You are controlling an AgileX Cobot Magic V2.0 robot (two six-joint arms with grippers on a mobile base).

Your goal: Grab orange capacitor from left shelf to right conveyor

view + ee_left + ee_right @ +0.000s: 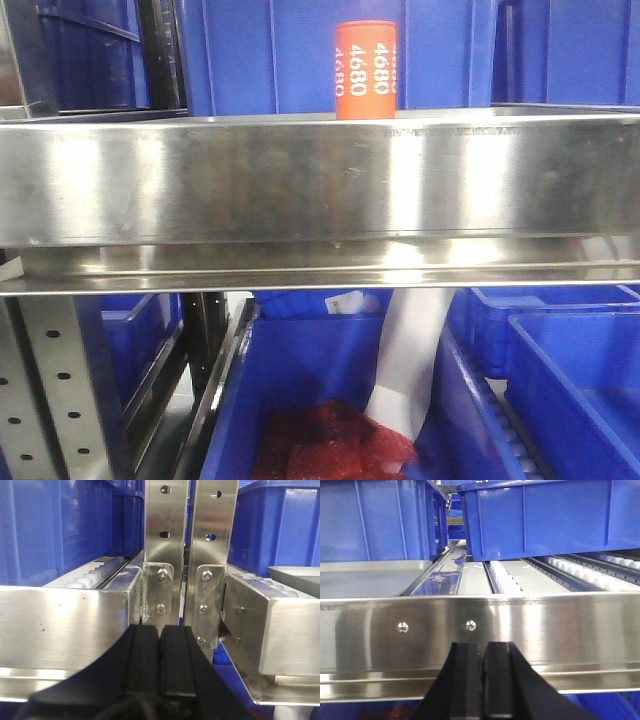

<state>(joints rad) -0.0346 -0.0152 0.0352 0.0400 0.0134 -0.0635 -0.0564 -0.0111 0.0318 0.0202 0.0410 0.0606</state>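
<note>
The orange capacitor (365, 70), marked with white "4680", stands upright on the left shelf (300, 180) behind its wide shiny front lip, in the front view. Neither gripper shows in that view. In the left wrist view my left gripper (160, 628) is shut with nothing in it, low in front of the shelf's steel uprights (166, 545). My right gripper (483, 645) is shut and empty too, just before the steel front lip (530, 625) in the right wrist view. The capacitor appears in neither wrist view. The right conveyor is in view in the right wrist view.
Blue plastic bins (270, 55) stand behind the capacitor and more blue bins (575, 380) sit below the shelf, one holding red material (330, 440). A shallow silver tray (365, 577) lies on the roller shelf. Perforated upright (60, 390) at lower left.
</note>
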